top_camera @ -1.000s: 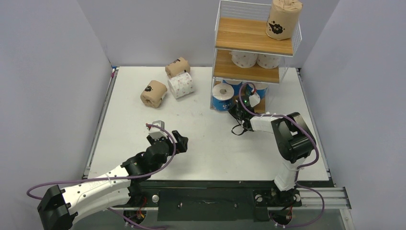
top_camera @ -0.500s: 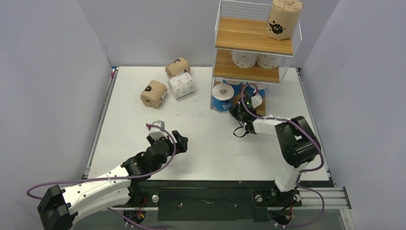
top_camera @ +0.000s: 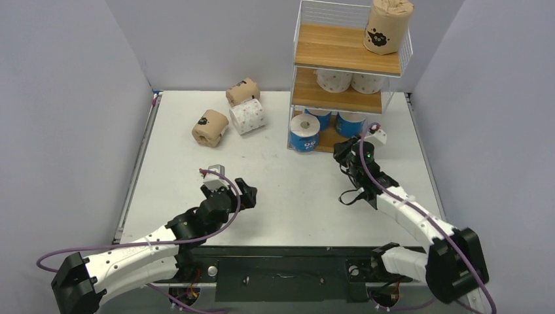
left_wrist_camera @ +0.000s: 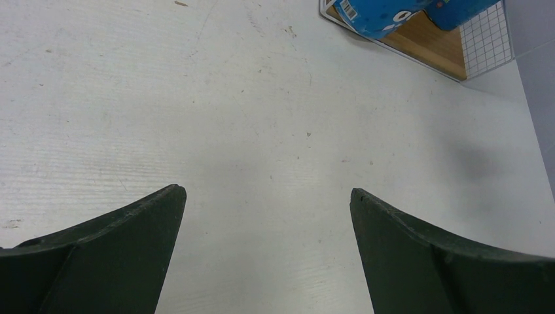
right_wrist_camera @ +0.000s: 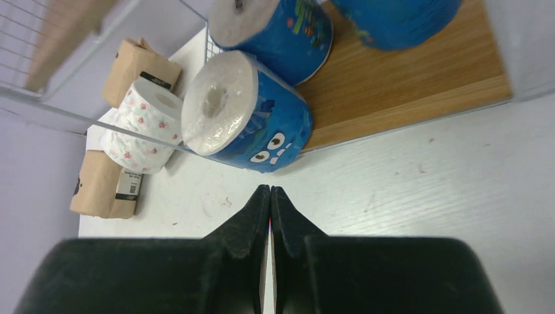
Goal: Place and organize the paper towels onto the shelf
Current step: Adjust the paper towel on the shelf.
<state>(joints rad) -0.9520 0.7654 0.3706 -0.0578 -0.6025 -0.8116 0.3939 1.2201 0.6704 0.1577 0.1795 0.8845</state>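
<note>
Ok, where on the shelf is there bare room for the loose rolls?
Top board: bare left of the brown roll. Middle board: a bare strip left of the two white rolls. Bottom tier: crowded, three blue rolls, one at the front-left edge.

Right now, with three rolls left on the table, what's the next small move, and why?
Probably ease the left tool forward toward the nearest brown roll: its jaws stand open and empty over bare table, and that roll lies closest.
</note>
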